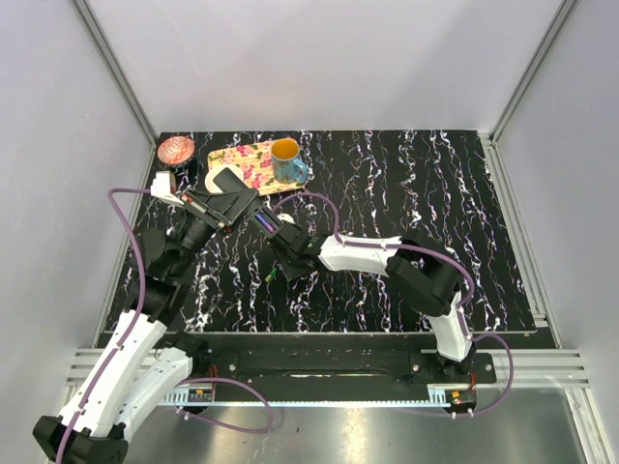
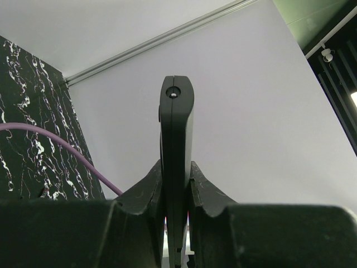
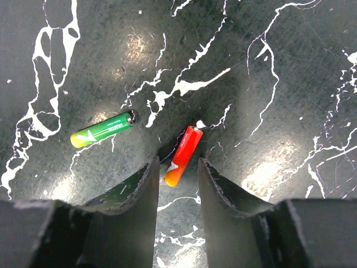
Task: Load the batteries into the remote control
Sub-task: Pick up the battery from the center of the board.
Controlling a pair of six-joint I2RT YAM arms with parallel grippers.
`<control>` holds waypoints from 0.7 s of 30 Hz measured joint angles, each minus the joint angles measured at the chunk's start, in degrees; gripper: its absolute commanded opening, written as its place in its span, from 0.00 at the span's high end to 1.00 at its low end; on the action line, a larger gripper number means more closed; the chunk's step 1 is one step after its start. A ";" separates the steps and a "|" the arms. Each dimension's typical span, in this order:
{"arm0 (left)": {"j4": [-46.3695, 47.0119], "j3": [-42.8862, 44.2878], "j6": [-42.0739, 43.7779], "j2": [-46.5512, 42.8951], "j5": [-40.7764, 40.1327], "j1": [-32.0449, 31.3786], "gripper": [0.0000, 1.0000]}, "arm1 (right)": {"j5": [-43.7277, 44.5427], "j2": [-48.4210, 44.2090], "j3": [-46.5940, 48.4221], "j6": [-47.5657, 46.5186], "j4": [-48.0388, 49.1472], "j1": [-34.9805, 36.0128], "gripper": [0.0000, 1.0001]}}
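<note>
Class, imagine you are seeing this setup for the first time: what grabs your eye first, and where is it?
A red battery lies on the black marbled table between the open jaws of the right claw, a green battery just to its left in that view. The left claw clamps the black remote edge-on, near the yellow floral tray with the mug at the table's far edge.

In your left wrist view the remote control (image 2: 177,111) is edge-on, so you can't see its battery recess. Its lower end vanishes into your left gripper (image 2: 177,164) at 6 o'clock. From the top camera the green battery (image 1: 274,275) is a speck. The red battery (image 3: 183,156) is hidden there under your right gripper (image 1: 282,267).
</note>
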 measured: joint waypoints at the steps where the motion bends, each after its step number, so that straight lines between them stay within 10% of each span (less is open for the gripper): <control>1: 0.00 0.00 0.00 0.00 0.02 0.00 1.00 | 0.09 -0.02 -0.02 0.13 -0.04 -0.11 1.00; 21: -0.20 -0.96 0.20 0.00 -0.20 0.00 1.00 | 2.16 -3.04 -1.14 0.37 -2.64 -0.33 1.00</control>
